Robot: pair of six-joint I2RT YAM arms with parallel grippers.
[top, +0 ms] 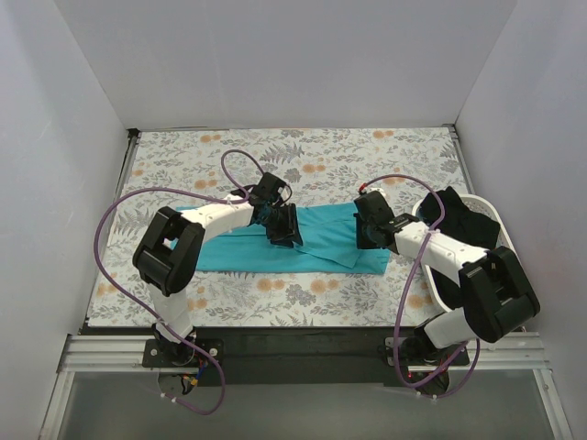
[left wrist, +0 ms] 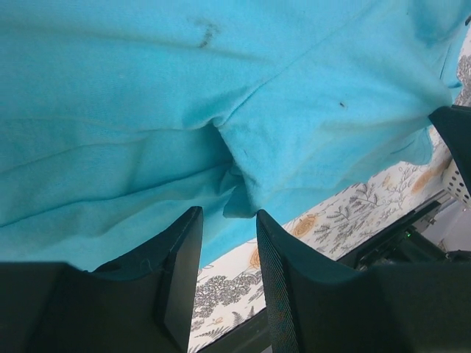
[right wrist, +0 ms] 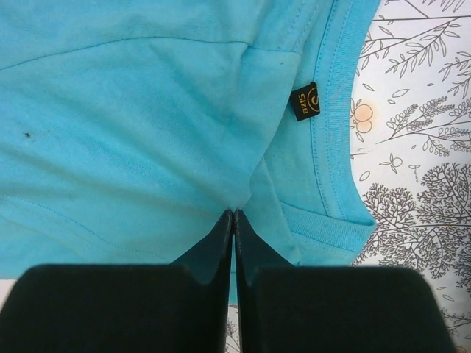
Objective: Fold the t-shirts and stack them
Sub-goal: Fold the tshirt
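Observation:
A teal t-shirt (top: 321, 240) lies partly folded across the middle of the floral cloth. My left gripper (top: 282, 236) hovers over its middle. In the left wrist view that gripper (left wrist: 228, 213) is open, with nothing between its fingers; a small raised fold of the teal t-shirt (left wrist: 147, 110) sits just past the tips. My right gripper (top: 365, 236) is at the shirt's right end. It (right wrist: 233, 213) is shut, pinching a pucker of the teal t-shirt (right wrist: 132, 110) beside the collar, where a black size label (right wrist: 305, 100) shows. A black t-shirt (top: 463, 220) lies bunched in the basket.
The white plastic basket (top: 438, 291) stands at the table's right edge, beside the right arm. A grey floral cloth (top: 348, 151) with orange blossoms covers the table. White walls enclose the left, back and right sides.

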